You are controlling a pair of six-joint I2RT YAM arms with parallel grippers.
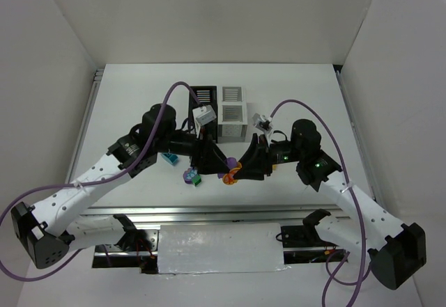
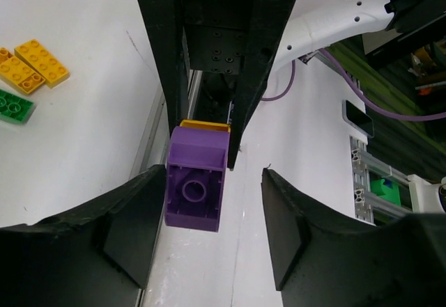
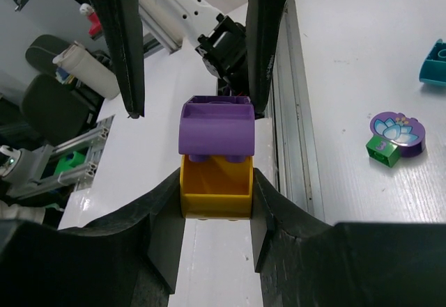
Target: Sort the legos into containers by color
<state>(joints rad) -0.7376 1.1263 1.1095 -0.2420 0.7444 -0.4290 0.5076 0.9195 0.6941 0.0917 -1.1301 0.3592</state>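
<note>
My right gripper [image 3: 216, 182] is shut on a yellow-orange lego [image 3: 216, 189] that has a purple lego [image 3: 216, 129] stuck onto its far end. In the left wrist view the purple lego [image 2: 195, 182] faces me, with the yellow one [image 2: 205, 124] behind it. My left gripper [image 2: 212, 176] is open around the purple lego, which lies close to its left finger [image 2: 132, 216]. The two grippers meet in mid-table, left gripper [image 1: 224, 161] and right gripper [image 1: 242, 168]. The containers stand just behind: a black one [image 1: 203, 97] and two white ones [image 1: 233, 95] [image 1: 232, 122].
A teal lego [image 1: 168, 159], a purple piece [image 1: 189, 175] and a green lego [image 1: 198, 179] lie left of the grippers. Flat yellow legos [image 2: 31, 67] and a green one [image 2: 14, 105] lie on the table. A metal rail [image 1: 209, 213] runs along the near edge.
</note>
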